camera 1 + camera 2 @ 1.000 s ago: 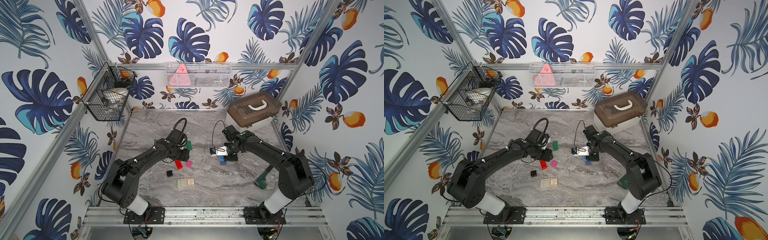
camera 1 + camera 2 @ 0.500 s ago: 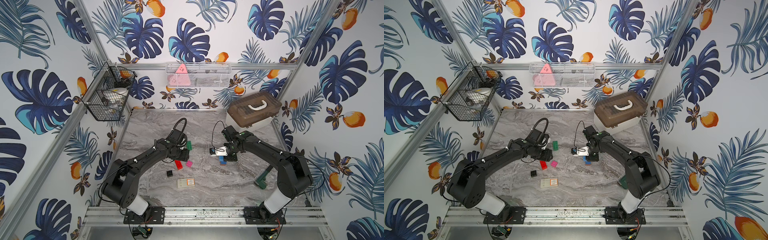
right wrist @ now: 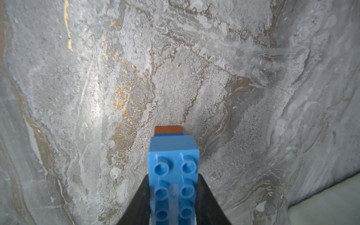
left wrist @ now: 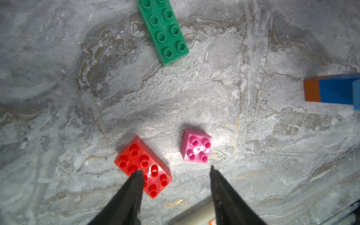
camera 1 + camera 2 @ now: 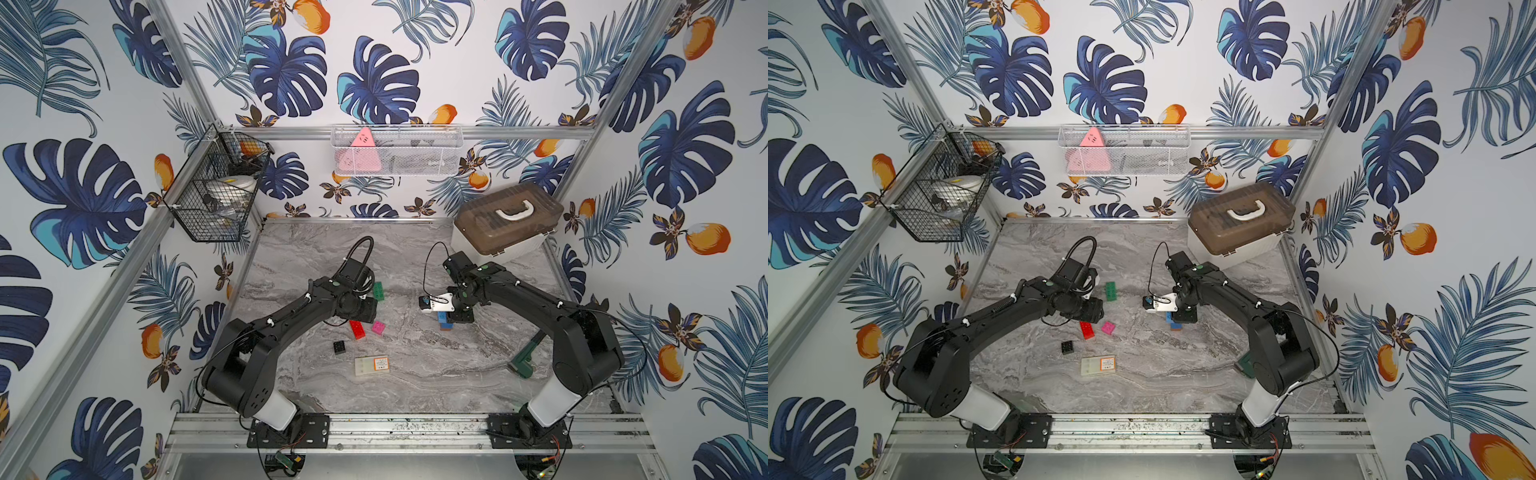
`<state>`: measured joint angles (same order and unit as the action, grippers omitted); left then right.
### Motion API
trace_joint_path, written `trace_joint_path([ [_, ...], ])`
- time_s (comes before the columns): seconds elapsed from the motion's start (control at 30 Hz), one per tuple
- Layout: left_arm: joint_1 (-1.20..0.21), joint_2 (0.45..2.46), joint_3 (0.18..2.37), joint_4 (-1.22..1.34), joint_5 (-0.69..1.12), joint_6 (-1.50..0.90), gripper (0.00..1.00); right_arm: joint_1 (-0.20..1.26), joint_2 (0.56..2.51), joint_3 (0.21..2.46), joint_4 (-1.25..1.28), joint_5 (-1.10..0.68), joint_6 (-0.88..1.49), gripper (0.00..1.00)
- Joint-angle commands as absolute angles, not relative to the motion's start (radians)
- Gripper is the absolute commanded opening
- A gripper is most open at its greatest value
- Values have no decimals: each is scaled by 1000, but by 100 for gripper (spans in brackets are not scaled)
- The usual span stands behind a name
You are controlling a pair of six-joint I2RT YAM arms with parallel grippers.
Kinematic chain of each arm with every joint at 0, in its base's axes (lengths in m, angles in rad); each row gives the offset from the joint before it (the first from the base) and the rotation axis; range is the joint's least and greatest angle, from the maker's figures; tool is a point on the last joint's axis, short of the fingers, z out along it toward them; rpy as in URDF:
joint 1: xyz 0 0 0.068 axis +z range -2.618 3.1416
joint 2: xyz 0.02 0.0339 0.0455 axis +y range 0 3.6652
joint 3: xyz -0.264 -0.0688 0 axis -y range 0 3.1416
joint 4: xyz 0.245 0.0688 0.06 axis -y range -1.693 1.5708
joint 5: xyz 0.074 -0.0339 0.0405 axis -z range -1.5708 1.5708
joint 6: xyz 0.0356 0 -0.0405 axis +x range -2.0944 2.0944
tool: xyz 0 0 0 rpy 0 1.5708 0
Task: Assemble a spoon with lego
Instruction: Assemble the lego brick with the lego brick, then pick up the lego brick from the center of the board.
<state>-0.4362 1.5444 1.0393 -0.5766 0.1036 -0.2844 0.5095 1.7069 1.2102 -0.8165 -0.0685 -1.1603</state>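
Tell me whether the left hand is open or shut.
Open: on the left hand, the fingers stand apart, gripping nothing.

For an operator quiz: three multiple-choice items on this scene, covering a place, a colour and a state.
1. The green brick lies A) alone on the table B) on a red brick C) in a basket.
2. The right gripper holds A) a black brick B) a light blue brick C) a pink brick.
3. The left gripper is A) shut on pink B) shut on red C) open, empty.
Answers: 1A, nothing touches it; 2B, the jaws clamp it; 3C, its fingers stand apart, gripping nothing.
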Motion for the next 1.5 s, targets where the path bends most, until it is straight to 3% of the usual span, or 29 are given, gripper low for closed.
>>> trace_joint_path([
  [0.0,-438,1538,1041,-581,88,-265,61,513,1736,1193,-845,-70,-1154,24],
  [0.43,-443,1538,1039,-582,81,-267,60,512,1715,1221,-830,-70,-1136,38],
  [0.9,-449,1547,1039,-586,74,-264,60,513,1703,1218,-808,-53,-1123,60],
  [1.47,-512,1580,1074,-631,24,-265,62,467,1502,1170,-756,-91,-1046,66],
])
